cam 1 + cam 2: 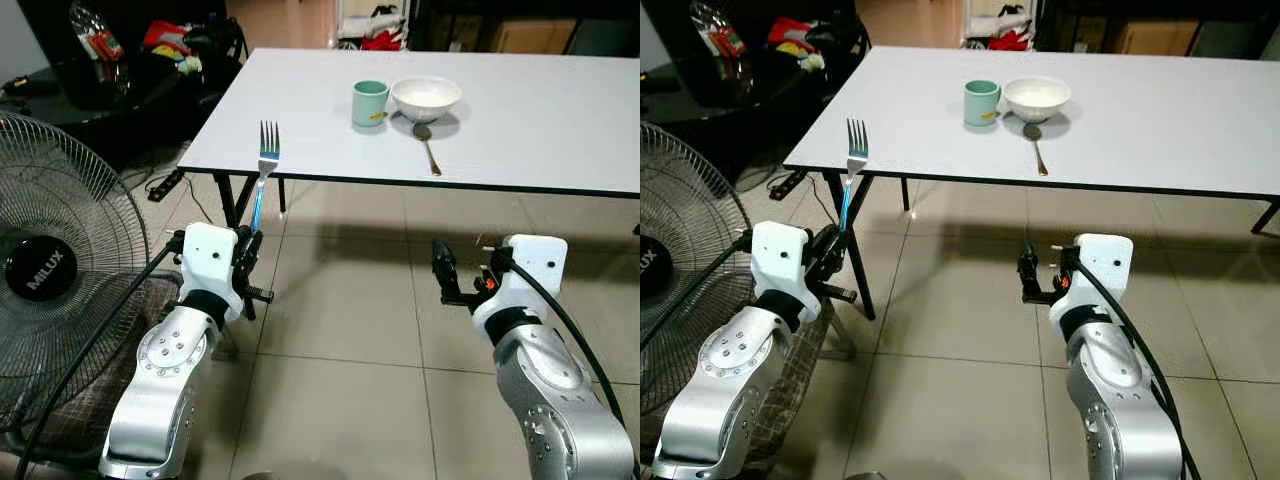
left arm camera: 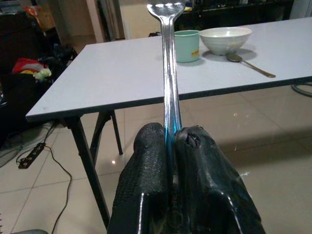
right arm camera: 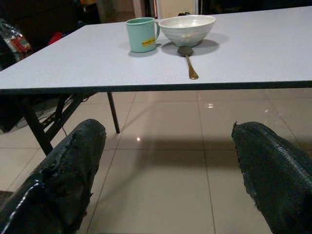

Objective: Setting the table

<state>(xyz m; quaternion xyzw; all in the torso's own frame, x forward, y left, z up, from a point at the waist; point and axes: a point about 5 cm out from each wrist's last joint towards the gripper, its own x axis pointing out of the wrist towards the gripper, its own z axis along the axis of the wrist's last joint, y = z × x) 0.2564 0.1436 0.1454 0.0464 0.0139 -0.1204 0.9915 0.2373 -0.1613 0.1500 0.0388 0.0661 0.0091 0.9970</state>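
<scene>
The left pincer (image 1: 247,262) is clamping the fork (image 1: 264,172) low on its handle, the long axis running upright with the tines on top. From there the desk (image 1: 520,120) is lying ahead and to the robot's right, its near edge beyond the tines, and the place setting is sitting well in: green mug (image 1: 369,103) just beside the white bowl (image 1: 426,98), spoon (image 1: 428,145) in front. The right pincer (image 3: 165,170) is hanging wide and empty, nearer that setting
</scene>
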